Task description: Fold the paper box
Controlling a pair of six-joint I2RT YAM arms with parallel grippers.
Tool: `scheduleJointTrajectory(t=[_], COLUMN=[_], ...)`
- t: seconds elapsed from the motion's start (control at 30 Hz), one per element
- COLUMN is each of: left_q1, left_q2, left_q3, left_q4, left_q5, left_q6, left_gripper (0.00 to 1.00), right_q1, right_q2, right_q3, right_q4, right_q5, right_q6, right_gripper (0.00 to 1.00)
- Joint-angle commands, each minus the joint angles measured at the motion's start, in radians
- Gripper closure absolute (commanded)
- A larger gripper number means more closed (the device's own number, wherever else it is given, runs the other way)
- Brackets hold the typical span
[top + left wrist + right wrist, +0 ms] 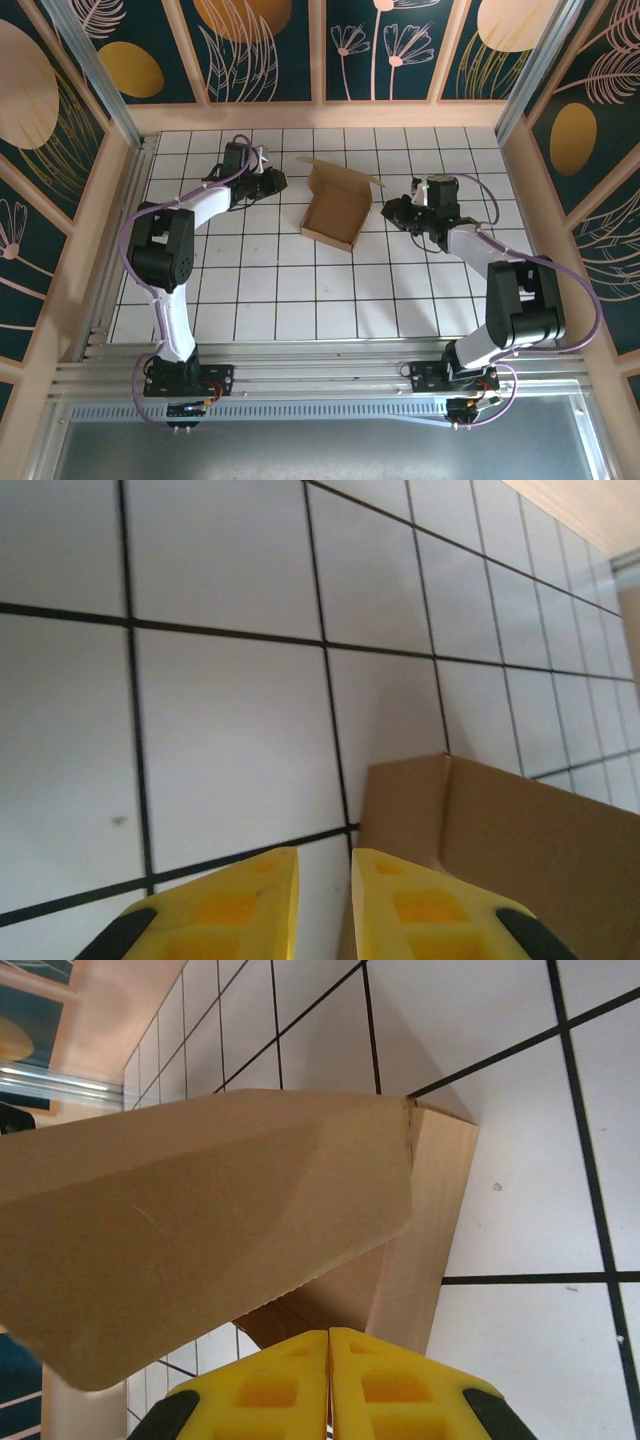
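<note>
Your paper box (338, 208) sits half-formed just ahead of your 2 claws, left claw (325, 865) narrow and empty, right claw (328, 1338) shut on nothing, so next you likely push the loose flap (200, 1230) closed.

The table (260, 300) is a white top ruled with a black grid and edged by a pale wooden rim. The brown paper box (338, 210) rests directly on it, open side up. Bare grid squares lie on every side of the box.

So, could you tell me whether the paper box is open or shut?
Open. The paper box sits as a shallow tray, its lid flap raised at the far edge, the inside showing.
</note>
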Motion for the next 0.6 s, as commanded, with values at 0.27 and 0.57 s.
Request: scheduleJointTrajectory(t=[0.27,0.57], left_q1=[-0.017,-0.033], left_q2=[0.102,0.122], left_q3=[0.106,0.122], left_q4=[0.036,0.023], left_q5=[0.222,0.225], left_q6=[0.016,0.032], left_gripper=[0.81,0.81], right_q1=[0.042,0.079], right_q2=[0.086,0.139], right_q3=[0.069,0.109], right_q4=[0.11,0.115], right_q5=[0.014,0.026], right_q6=[-0.011,-0.021], right_gripper=[0.91,0.93])
